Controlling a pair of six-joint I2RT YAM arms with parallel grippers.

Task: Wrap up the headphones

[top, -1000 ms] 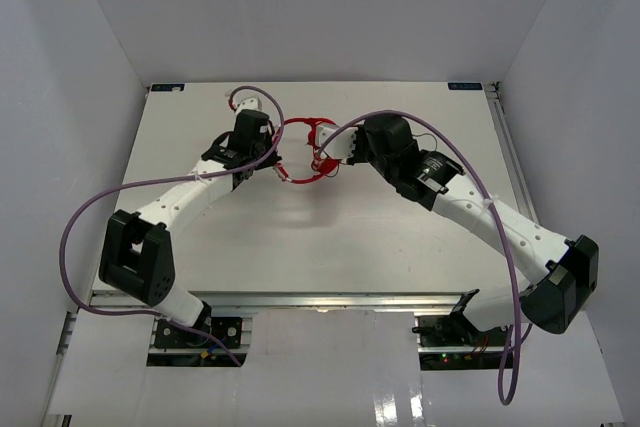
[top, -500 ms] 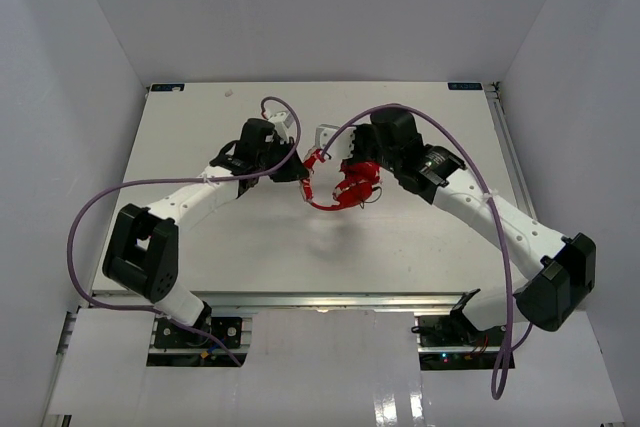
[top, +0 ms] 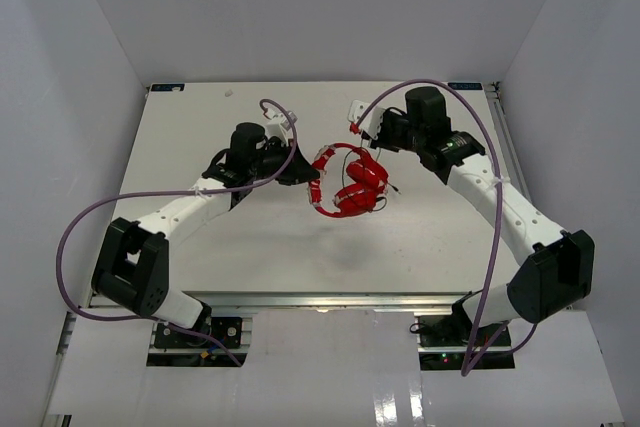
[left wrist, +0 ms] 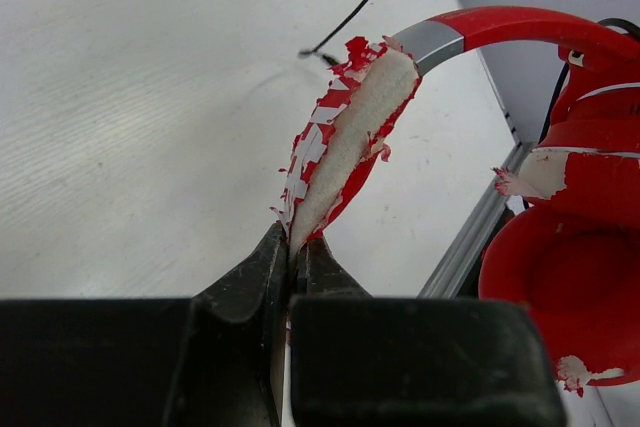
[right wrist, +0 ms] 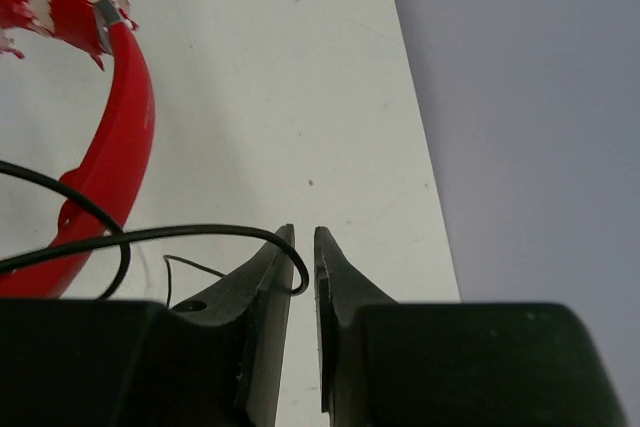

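Headphones [top: 350,187] that sat farther back between both my arms a second ago now hang nearer the middle of the table [top: 250,237], and they appear to be lifted off it, with their shadow lying on the surface below. My left end effector [left wrist: 293,247] stays pressed together on the peeling white padding [left wrist: 350,127] near the middle of the red headband [left wrist: 500,25], which curves away to the earcups [left wrist: 560,277] stacked close together just beside it. My right end effector [right wrist: 300,237] has drawn back from the earcups toward the far right of the table. Its fingers stand slightly spread, with a slim gap between them. The thin black cord [right wrist: 180,235] runs across one fingertip and hooks into that gap, though I cannot tell whether it is gripped.
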